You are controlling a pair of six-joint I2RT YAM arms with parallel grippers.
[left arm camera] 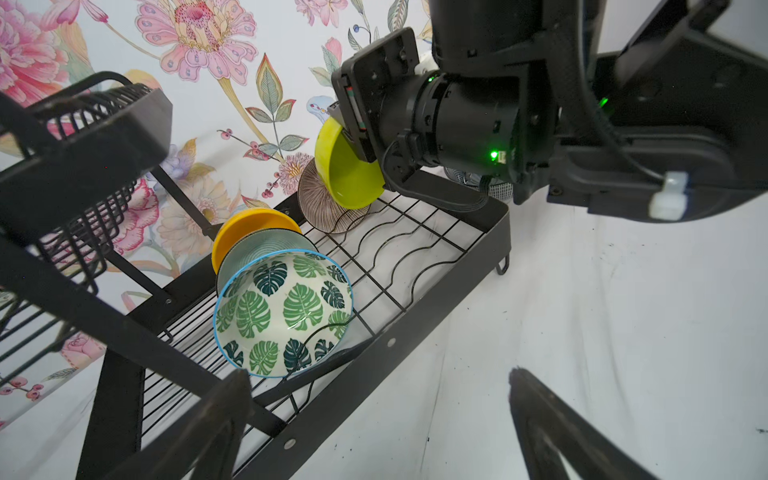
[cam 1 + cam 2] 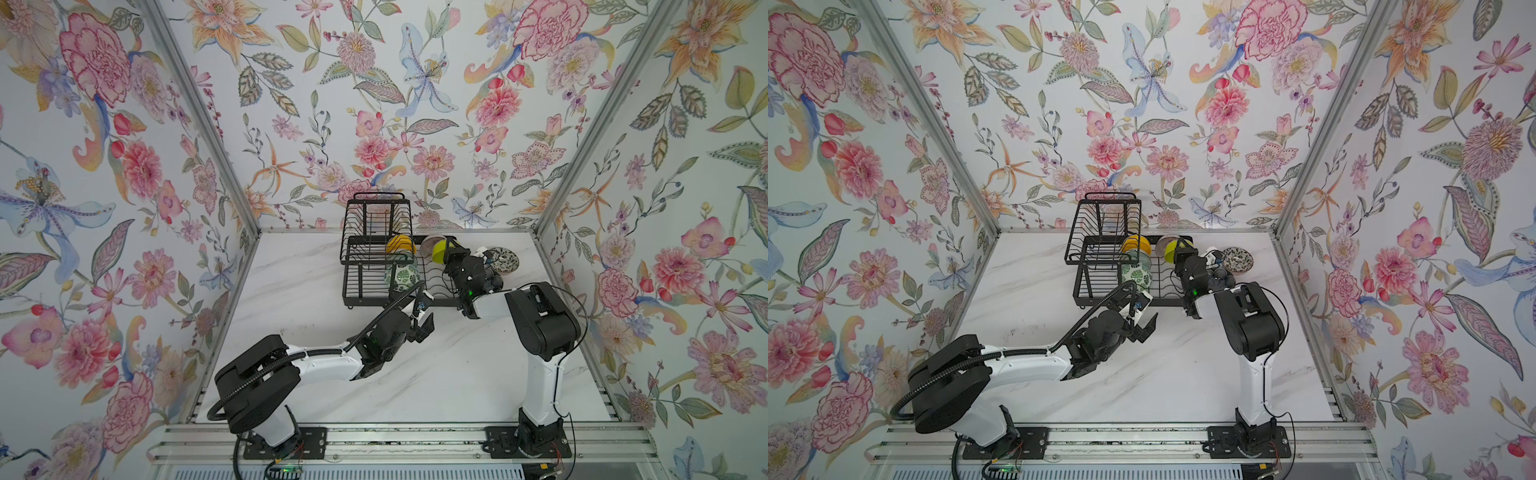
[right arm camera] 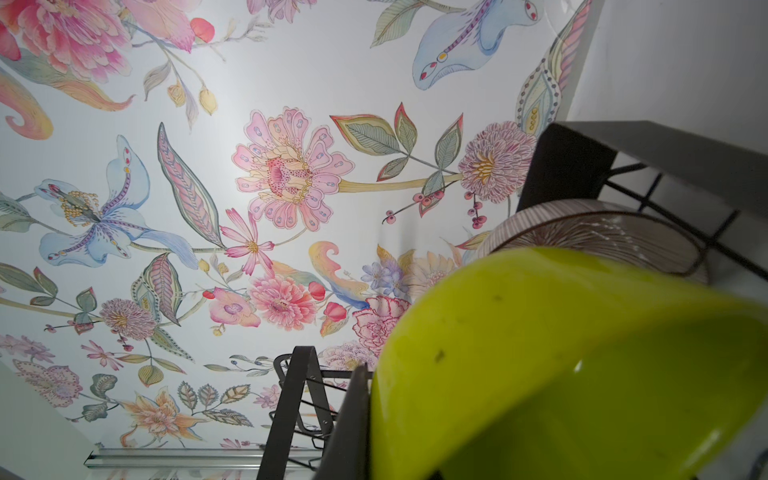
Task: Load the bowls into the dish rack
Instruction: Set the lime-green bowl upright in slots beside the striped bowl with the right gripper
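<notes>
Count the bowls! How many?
6. In the dish rack: yellow bowl, aqua bowl, leaf bowl, ribbed bowl; held beside the ribbed one, lime bowl; on the table, patterned bowl. More may be hidden.

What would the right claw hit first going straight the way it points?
Probably the pink-brown ribbed bowl, just behind the lime green bowl the right claw grips; depth is unclear.

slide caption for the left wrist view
Right gripper holds the lime bowl at the rack beside the ribbed bowl; yellow bowl, aqua bowl and leaf bowl stand slotted.
</notes>
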